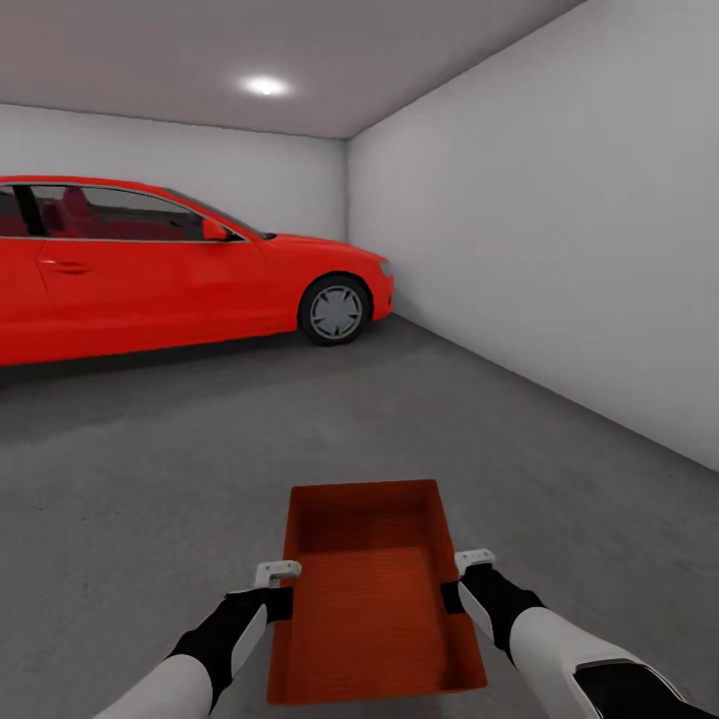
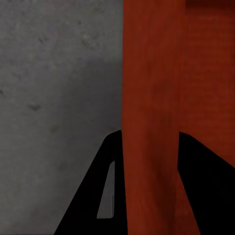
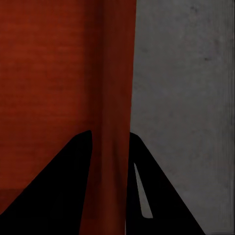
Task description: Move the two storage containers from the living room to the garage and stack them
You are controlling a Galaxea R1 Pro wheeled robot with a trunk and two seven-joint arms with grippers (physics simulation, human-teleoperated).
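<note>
I am in the garage, over the dark grey concrete floor (image 1: 200,479). One red-orange storage container (image 1: 371,599) hangs open-topped and empty in front of me, carried between both arms. My left gripper (image 1: 283,601) is shut on its left wall (image 2: 149,122), one dark finger (image 2: 93,200) outside and one inside. My right gripper (image 1: 451,594) is shut on the right wall (image 3: 117,107) in the same way, a finger (image 3: 156,200) on the outside. Under the bin both wrist views show bare concrete (image 2: 54,88).
A red car (image 1: 170,265) stands at the left, nose toward the far right corner. A plain white wall (image 1: 559,250) runs along the right side. Open concrete lies ahead between the car and that wall.
</note>
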